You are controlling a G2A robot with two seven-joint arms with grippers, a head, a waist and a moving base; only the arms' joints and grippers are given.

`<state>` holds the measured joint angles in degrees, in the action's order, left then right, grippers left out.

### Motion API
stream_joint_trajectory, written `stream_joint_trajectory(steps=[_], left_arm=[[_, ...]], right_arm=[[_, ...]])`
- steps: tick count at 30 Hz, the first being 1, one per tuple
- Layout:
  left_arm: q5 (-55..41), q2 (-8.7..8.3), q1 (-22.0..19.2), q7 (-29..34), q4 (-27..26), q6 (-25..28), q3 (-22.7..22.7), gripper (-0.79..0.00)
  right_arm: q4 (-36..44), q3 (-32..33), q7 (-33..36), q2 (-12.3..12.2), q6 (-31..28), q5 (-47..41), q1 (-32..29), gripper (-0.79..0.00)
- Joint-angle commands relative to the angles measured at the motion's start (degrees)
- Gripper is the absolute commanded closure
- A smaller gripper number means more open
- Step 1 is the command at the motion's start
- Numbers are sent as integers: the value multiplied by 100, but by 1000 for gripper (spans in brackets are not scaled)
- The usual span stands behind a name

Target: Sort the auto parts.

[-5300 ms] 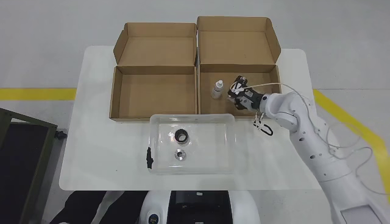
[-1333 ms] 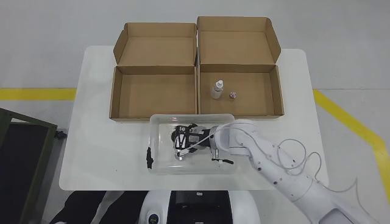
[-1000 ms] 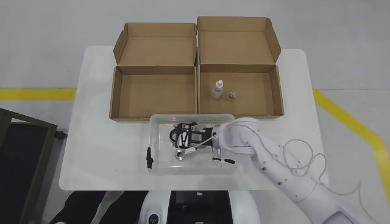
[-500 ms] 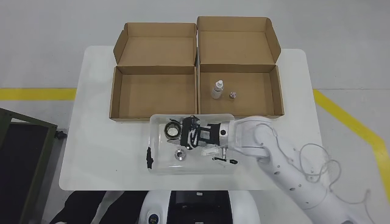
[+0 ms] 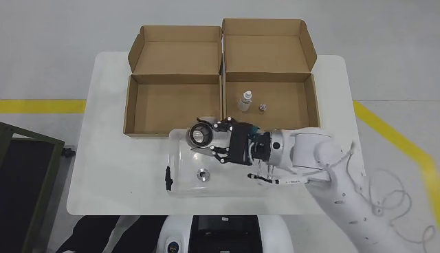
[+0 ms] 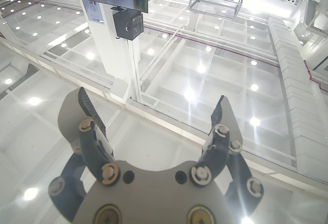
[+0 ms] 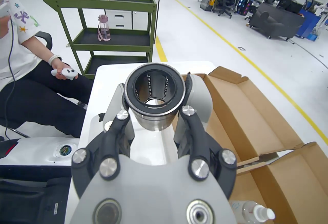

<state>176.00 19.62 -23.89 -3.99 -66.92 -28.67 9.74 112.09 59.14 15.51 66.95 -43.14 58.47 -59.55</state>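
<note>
Bearing is held up over the far edge of the tray, right by the front wall of the left box. It's clamped between the right gripper's jaws, and its bore can be looked straight into from the right wrist view. A small ring is seen lying in the tray. A bottle and a tiny part are sat just beside each other in the right box. The left gripper is pointed up at the ceiling, jaws wide apart.
</note>
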Motion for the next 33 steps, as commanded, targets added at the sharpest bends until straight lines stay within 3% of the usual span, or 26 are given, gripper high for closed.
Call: stream_joint_trajectory(steps=[1, 16, 33], left_arm=[[0, 0, 0, 0, 0, 0, 0, -785], [0, 0, 0, 0, 0, 0, 0, -785], [0, 0, 0, 0, 0, 0, 0, -785]], right_arm=[[64, 144, -68, -17, -1, -100, -29, 0], [423, 1239, -738, -135, -3, -695, -400, 0], [572, 1858, -1181, -217, -311, -932, -827, 0]])
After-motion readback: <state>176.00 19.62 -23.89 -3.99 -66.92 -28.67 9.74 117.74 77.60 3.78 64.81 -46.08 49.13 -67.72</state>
